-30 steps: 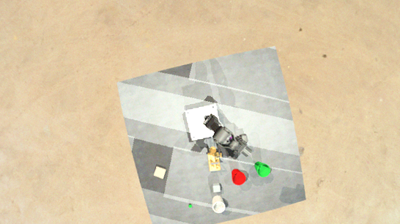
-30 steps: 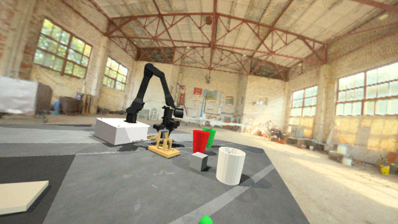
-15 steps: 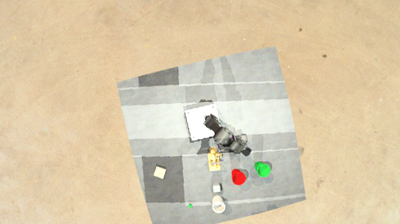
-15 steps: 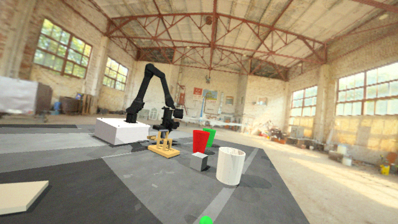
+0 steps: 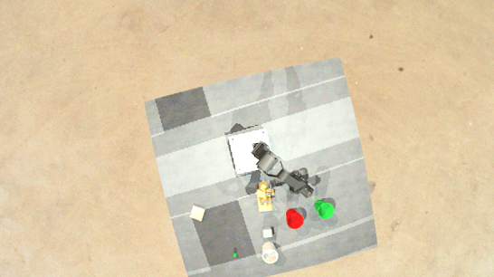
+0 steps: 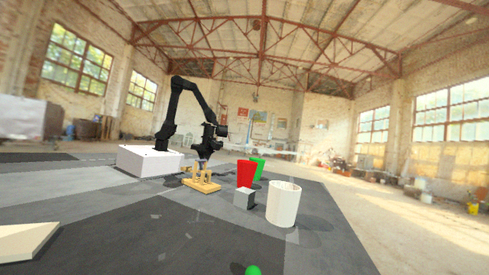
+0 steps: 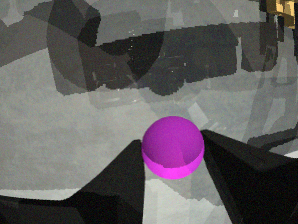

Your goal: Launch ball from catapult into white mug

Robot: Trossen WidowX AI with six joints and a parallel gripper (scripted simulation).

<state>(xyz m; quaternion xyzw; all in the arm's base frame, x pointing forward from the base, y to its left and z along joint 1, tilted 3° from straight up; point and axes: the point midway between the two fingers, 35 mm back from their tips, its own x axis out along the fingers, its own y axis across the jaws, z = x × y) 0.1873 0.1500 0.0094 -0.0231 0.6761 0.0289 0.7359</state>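
The magenta ball (image 7: 173, 155) shows in the wrist view between the two black fingertips. My gripper (image 7: 171, 142) is shut on it. The top and exterior views do not show the ball, and its height above the floor sheet is unclear. In the exterior view the gripper points down, low behind the catapult. The yellow wooden catapult (image 5: 265, 204) (image 6: 202, 186) (image 7: 285, 9) stands in front of the arm's base, at the top right corner of the wrist view. The white mug (image 5: 268, 247) (image 6: 282, 206) stands upright in line with the catapult, beyond a small grey block.
The small grey block (image 5: 267, 232) (image 6: 244, 198) is between catapult and mug. A red cup (image 5: 295, 218) (image 6: 245, 173) and a green cup (image 5: 325, 209) (image 6: 259, 168) stand to one side. A cream tile (image 5: 197, 212) (image 6: 23, 241) and a small green ball (image 5: 235, 255) (image 6: 253, 270) lie on the other.
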